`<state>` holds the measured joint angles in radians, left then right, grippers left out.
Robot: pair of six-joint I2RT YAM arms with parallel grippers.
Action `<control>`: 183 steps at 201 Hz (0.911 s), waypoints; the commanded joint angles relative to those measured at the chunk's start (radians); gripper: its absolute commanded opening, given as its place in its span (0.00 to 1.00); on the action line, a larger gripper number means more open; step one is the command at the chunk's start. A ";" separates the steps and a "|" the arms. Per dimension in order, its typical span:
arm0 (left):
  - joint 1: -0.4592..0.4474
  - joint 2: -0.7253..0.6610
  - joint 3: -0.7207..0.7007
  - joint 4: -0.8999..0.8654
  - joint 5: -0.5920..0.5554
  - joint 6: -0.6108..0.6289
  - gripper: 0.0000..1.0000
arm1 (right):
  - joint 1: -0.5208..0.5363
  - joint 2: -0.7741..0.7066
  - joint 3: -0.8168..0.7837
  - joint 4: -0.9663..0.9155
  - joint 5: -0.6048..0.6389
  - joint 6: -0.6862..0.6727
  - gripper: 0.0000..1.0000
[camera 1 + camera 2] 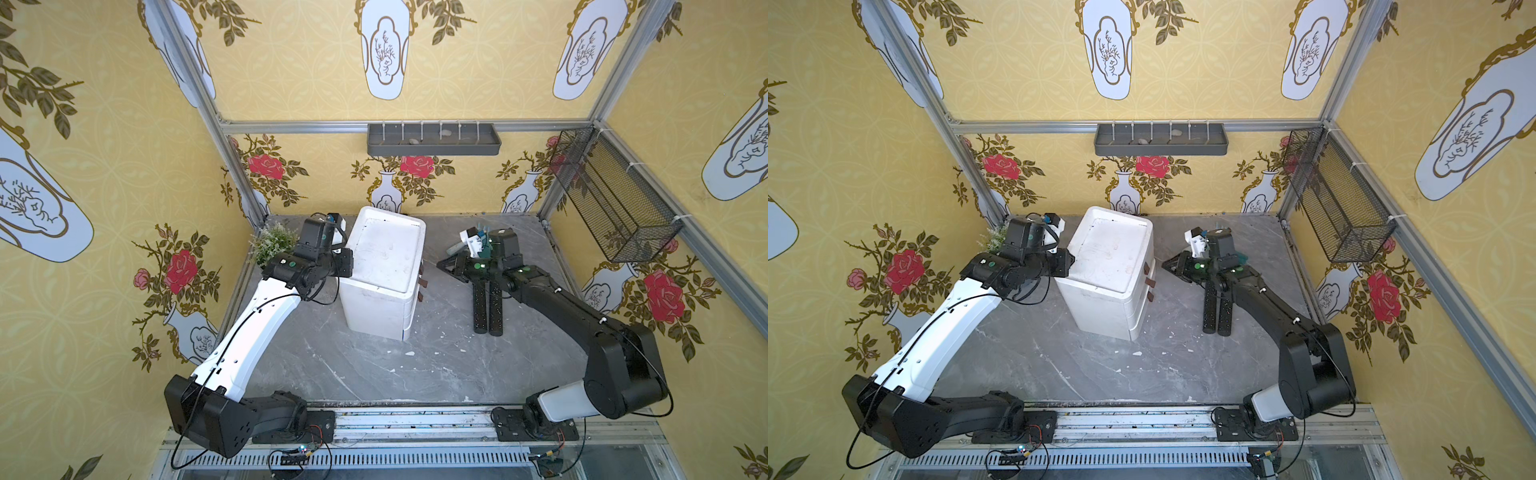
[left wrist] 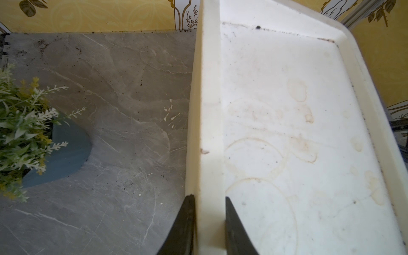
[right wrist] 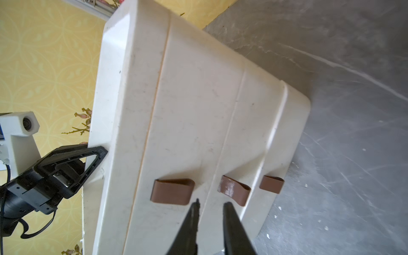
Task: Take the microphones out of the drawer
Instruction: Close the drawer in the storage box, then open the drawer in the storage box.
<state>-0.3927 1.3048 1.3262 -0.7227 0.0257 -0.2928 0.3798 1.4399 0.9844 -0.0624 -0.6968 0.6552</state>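
A white drawer unit stands mid-table with three brown loop handles on its front. All three drawers look pushed in, so the microphone is hidden. My left gripper is shut on the raised rim of the unit's top. My right gripper floats just in front of the drawer fronts, its jaws a little apart with nothing between them. Its tips point between the top handle and the middle handle. The bottom handle lies further off.
A potted plant sits behind my left wrist at the wall. Two black perforated bars lie on the marble table under my right arm. A wire basket hangs on the right wall, a grey shelf on the back wall.
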 commanded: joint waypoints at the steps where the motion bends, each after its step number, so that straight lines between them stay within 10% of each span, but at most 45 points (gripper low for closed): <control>1: 0.000 0.009 -0.016 0.005 0.049 -0.063 0.00 | -0.042 -0.065 -0.074 0.075 -0.017 0.033 0.37; 183: 0.000 0.009 -0.025 0.007 0.043 -0.072 0.00 | -0.066 0.034 -0.436 0.762 -0.172 0.317 0.49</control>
<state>-0.3927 1.2957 1.3079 -0.7013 0.0223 -0.2962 0.2863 1.4410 0.5480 0.5369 -0.8543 0.9245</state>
